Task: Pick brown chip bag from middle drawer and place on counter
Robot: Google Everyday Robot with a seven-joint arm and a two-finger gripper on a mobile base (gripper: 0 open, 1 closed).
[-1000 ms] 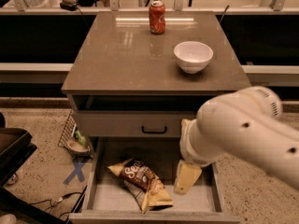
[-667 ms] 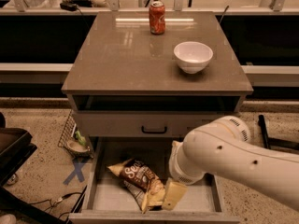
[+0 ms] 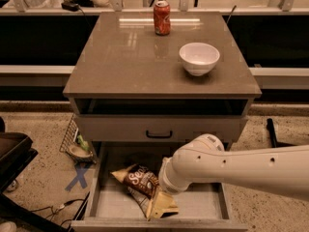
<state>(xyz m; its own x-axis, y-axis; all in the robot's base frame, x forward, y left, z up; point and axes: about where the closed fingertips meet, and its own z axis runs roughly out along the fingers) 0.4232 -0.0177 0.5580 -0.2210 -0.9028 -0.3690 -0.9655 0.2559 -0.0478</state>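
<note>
The brown chip bag lies crinkled in the open middle drawer, left of centre, with its dark patch and white lettering facing up and a yellow-tan end toward the drawer's front. My white arm reaches in from the right. The gripper is down in the drawer, right on the bag's near right part, mostly hidden under my wrist. The counter is the glossy grey-brown top above the drawer.
A white bowl and a red soda can stand on the counter. A shut drawer front with a black handle sits above the open drawer. A wire basket, blue tape cross and cables lie on the floor at left.
My arm has moved left and down across the drawer, from its right side onto the chip bag. The bag has stayed in place.
</note>
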